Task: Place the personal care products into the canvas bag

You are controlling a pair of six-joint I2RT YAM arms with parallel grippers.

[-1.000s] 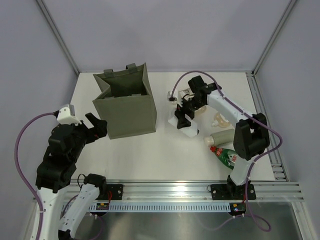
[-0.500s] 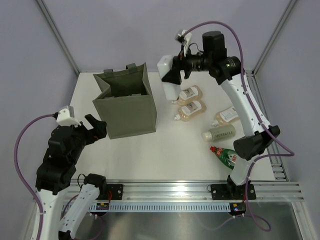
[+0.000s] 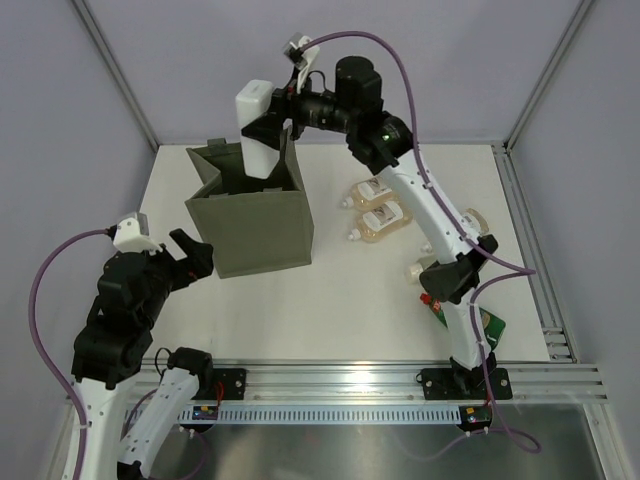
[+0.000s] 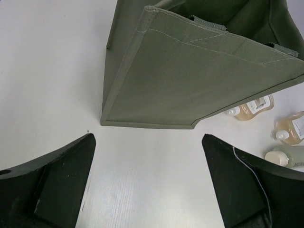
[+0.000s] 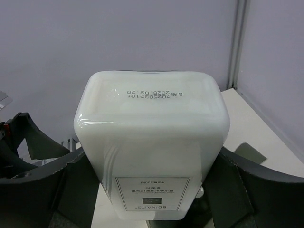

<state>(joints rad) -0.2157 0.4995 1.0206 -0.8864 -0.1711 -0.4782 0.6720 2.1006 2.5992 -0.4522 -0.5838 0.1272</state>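
My right gripper (image 3: 272,128) is shut on the white bottle (image 3: 255,108), held upside down high over the open top of the olive canvas bag (image 3: 255,215). In the right wrist view the bottle (image 5: 152,137) fills the space between the fingers (image 5: 42,190). Two amber bottles (image 3: 375,190) (image 3: 386,222) lie right of the bag. A third amber bottle (image 3: 478,218), the beige tube (image 3: 414,268) and the green bottle (image 3: 488,326) are partly hidden by the right arm. The jar is not in view. My left gripper (image 3: 192,250) is open and empty, left of the bag's front corner (image 4: 142,95).
Grey walls and metal frame posts (image 3: 115,70) enclose the white table. The left wrist view shows amber bottles (image 4: 251,107) (image 4: 289,129) and the beige tube (image 4: 285,156) beyond the bag's right side. The arm-mounting rail (image 3: 350,385) runs along the near edge.
My right gripper picked the white bottle up from beside the amber bottles, lifted it and carried it left until it hangs over the bag. The left arm has not moved.
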